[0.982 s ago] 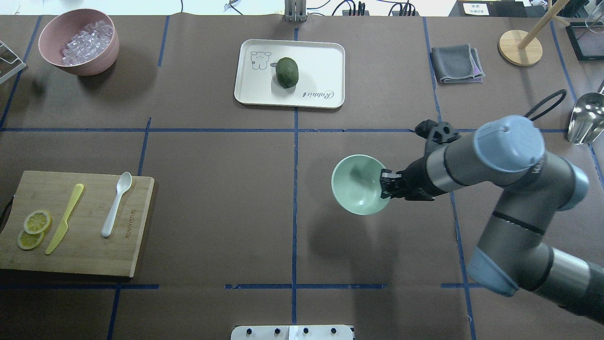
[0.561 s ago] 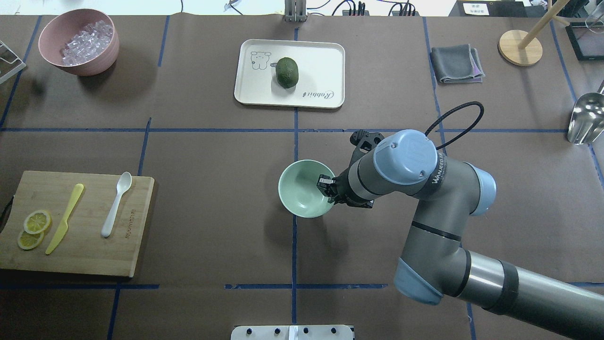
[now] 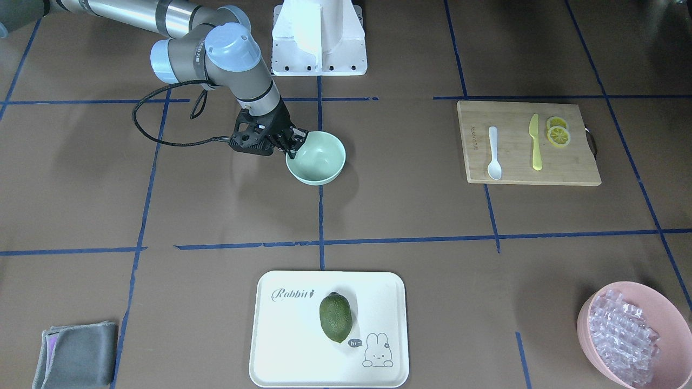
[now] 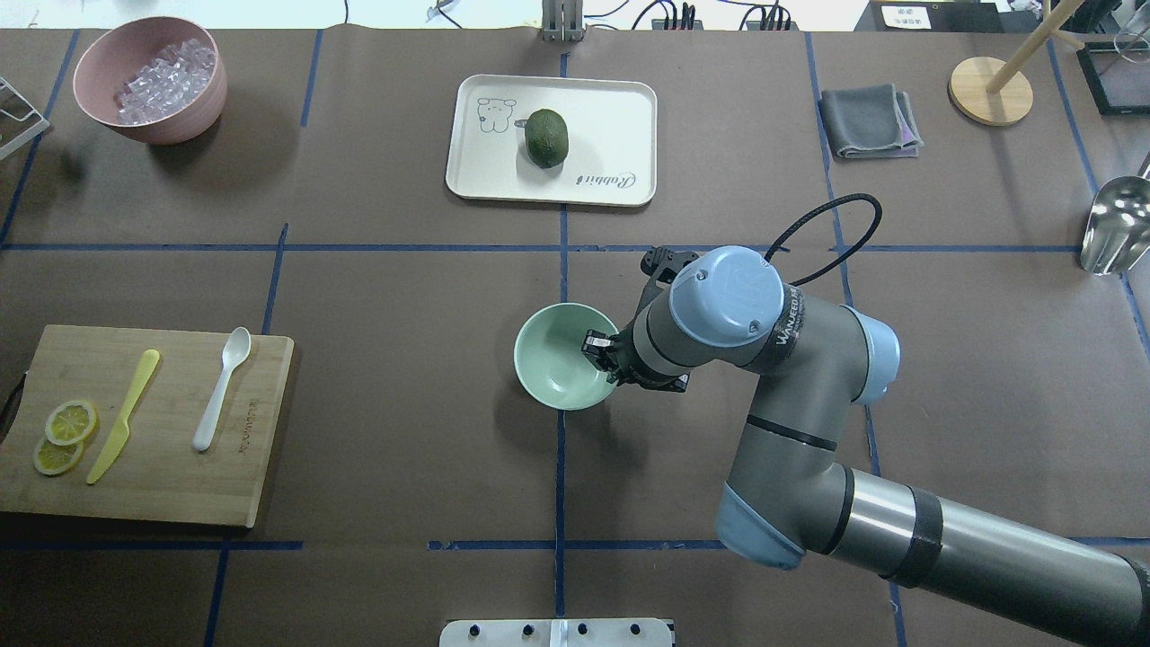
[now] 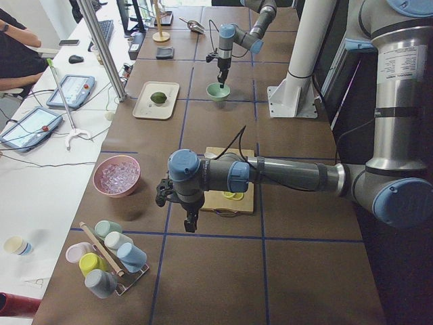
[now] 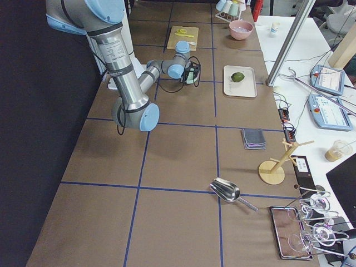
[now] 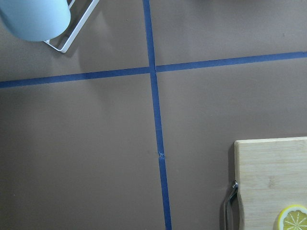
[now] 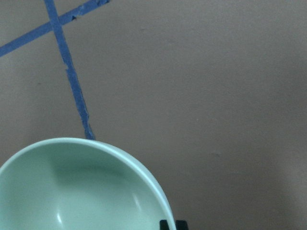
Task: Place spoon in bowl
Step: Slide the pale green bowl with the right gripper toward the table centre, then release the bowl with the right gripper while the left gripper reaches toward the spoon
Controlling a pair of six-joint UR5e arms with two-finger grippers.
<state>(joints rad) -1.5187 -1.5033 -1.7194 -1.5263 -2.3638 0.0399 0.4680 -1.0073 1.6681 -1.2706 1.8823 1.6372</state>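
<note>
A brown-paper worktop marked into squares with blue tape. A small white plastic spoon (image 4: 222, 387) lies flat on a bamboo cutting board (image 4: 162, 490) close to the worktop's left edge, towards the robot's side; its scoop points at the far edge and its handle at the near edge. Just beside it on the board lie a yellow plastic knife (image 4: 124, 415) and two lemon slices (image 4: 65, 436). The pale mint-green bowl (image 4: 546, 361) sits near the middle of the worktop, well apart from the spoon, and it is empty. The spoon looks very light, stiff and smooth, and because it lies flat there is little height to catch; the slim straight handle, taken across its width about midway along, seems the best place to hold it, since the rounded scoop would likely slip. The bowl looks light, rigid and slick. The right end effector (image 4: 600, 352) is closed in a narrow pinch on the bowl's rim at the side nearest the worktop's right edge, one finger inside the wall and one outside. Whether the bowl's base rests on the paper cannot be told. The left end effector (image 5: 191, 222) hangs above bare paper near the worktop's left edge, just off the board's end; it touches nothing visible, and how far open it is cannot be told.
</note>
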